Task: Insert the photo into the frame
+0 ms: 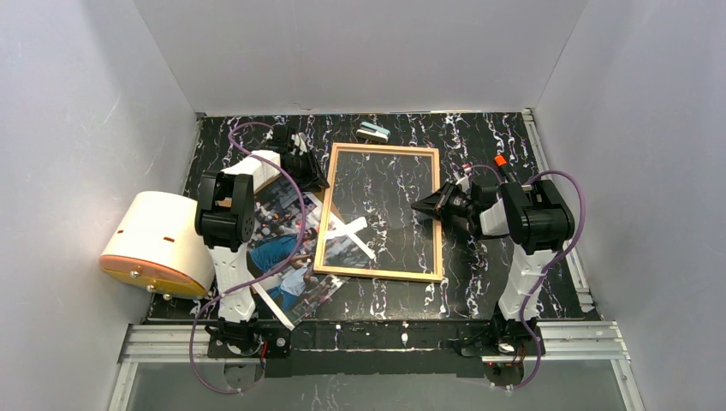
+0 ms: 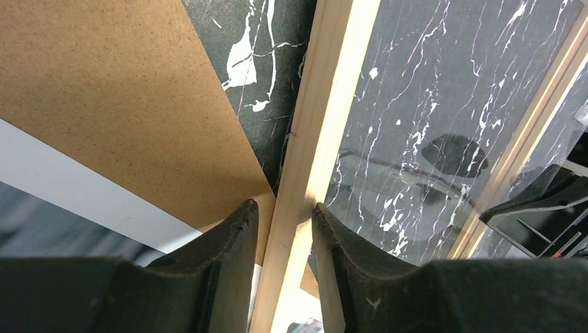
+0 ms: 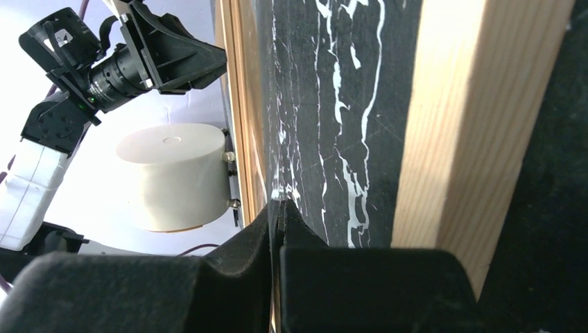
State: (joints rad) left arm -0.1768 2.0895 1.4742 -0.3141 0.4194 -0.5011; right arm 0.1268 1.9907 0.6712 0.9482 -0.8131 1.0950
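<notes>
The frame (image 1: pixel 383 149), thin light wood around a clear pane, lies in the middle of the table. The photo (image 1: pixel 287 253) lies to its left, partly under the left arm, with one corner tucked beneath the frame's near-left corner. My left gripper (image 1: pixel 322 181) is at the frame's left rail. The left wrist view shows that rail (image 2: pixel 326 104) between the two fingers of this gripper (image 2: pixel 283 207), not gripped. My right gripper (image 1: pixel 419 205) reaches over the right rail (image 3: pixel 471 125) onto the pane. Its jaws (image 3: pixel 281 203) are pressed together, and I cannot tell whether anything thin is caught between them.
A plain brown backing board (image 2: pixel 104 90) lies beside the frame's left rail, partly under the photo. Two crossed white strips (image 1: pixel 351 233) show at the pane's lower left. A white drum-shaped device (image 1: pixel 158 244) stands at the table's left edge. A small teal-and-white object (image 1: pixel 373 132) lies behind the frame.
</notes>
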